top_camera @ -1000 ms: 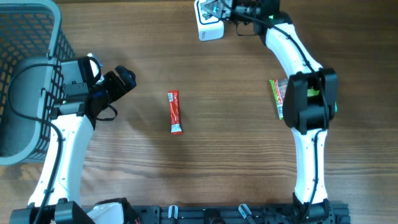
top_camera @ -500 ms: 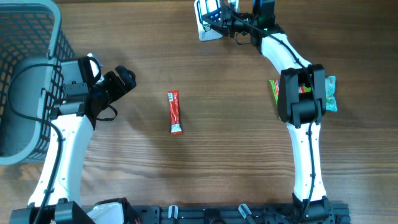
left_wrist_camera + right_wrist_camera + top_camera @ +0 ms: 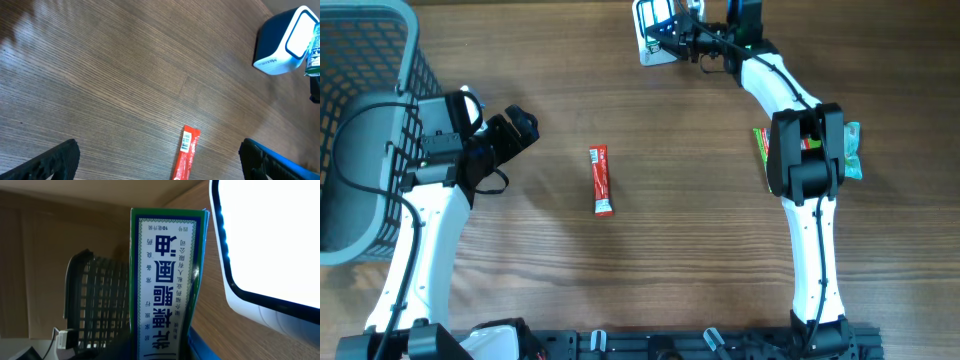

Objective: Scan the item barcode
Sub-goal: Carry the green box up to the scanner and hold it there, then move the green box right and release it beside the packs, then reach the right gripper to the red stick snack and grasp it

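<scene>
**Operator:** What is the right gripper doing?

**Technician:** It is pinching the box by its lower end. The pads are hidden below the edge of the wrist view, but the box stands clear of the table, so it is judged to be clamped. The printed face is turned to the wrist camera, and its long side runs just beside the scanner.

**Operator:** Why hold it there?

**Technician:** The scanner's lit window needs a printed face across it. Gripping the low end leaves the upper length bare for reading. No barcode shows on the face in view, and I cannot tell which face carries it. The box and window are close, but whether they touch cannot be told.

**Operator:** And the left gripper?

**Technician:** Its fingers are spread wide and hold nothing. It hangs over bare table beside the basket, well apart from the scanner. This is probably to keep it clear of the right arm's reach.

**Operator:** What else is on the table?

**Technician:** A red sachet lies flat mid-table, with neither gripper near it. A green packet lies partly under the right arm. These are presumably awaiting their turn.

**Operator:** What step is this?

**Technician:** The box is being presented to the scanner. If no read registers, it may need to be rotated.
</scene>
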